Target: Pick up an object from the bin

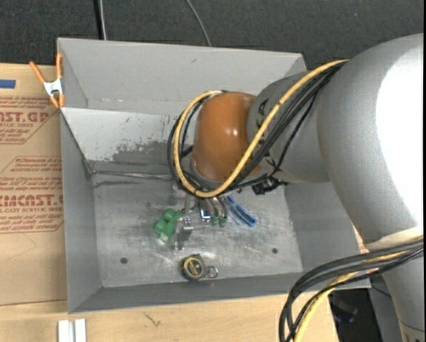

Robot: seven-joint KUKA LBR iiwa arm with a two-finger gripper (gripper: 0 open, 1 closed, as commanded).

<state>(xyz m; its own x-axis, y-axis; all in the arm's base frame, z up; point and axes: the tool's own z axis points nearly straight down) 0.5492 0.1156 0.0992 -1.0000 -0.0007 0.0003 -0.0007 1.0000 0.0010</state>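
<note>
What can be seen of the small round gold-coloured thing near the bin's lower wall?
The round thing is small and disc-like, with a gold-coloured, metal-looking rim around a darker middle and a small pale loop at its right side. It lies flat on the floor of the bin, close to the wall at the view's lower edge. It lies apart from the gripper and from the green piece, both farther up the view; only the floor touches it.

- Grey metal bin (120, 241): scuffed floor, sloped walls.
- Small green plastic piece (167, 224): on floor, approx. mid, left of ctr.
- Thin blue curved item (243, 216): right of green piece, partly hidden.
- Round brass-coloured ring w/ dark centre (192, 266): near front wall, apart from the others.
</note>
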